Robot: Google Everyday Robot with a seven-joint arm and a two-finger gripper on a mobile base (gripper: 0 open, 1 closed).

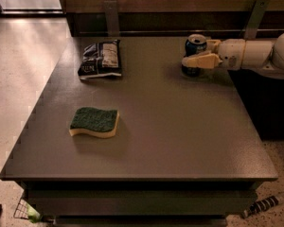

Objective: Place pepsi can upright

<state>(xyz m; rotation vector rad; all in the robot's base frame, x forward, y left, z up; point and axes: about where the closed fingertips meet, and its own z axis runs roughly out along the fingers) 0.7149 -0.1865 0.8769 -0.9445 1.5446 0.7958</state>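
The pepsi can (195,45) is dark blue with a silver top. It stands upright at the far right of the dark table (156,141). My gripper (201,52) reaches in from the right on a white arm and is open around the can. One cream finger (199,61) crosses the can's front and the other lies behind it. The can's base looks to be on or just above the tabletop.
A dark blue-and-white snack bag (100,59) lies at the far left of the table. A green and yellow sponge (94,121) lies at the near left. A wall with two metal brackets runs behind the table. The floor drops off on the left and the right.
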